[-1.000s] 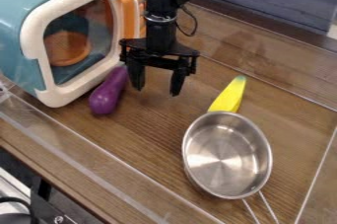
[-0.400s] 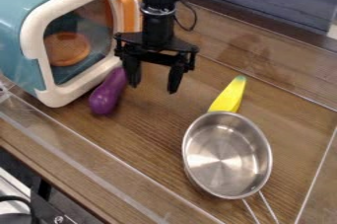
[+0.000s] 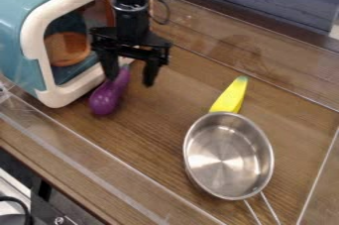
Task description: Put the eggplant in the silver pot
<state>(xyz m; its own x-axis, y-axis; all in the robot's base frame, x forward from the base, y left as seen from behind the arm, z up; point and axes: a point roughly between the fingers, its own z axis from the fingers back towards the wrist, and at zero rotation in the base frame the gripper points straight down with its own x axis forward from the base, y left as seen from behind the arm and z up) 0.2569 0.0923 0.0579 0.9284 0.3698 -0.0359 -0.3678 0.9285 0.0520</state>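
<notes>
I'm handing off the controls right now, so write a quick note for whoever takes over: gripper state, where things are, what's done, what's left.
Gripper: open, pointing down, empty, hanging right over the eggplant's upper end.
Eggplant: lying on the table in front of the microwave, not grasped.
Pot: empty, at the near right; yellow banana lies just beyond it.
Done: the approach only.
Left: lower, grip the eggplant, lift, carry it over to the pot and release it inside.
</notes>
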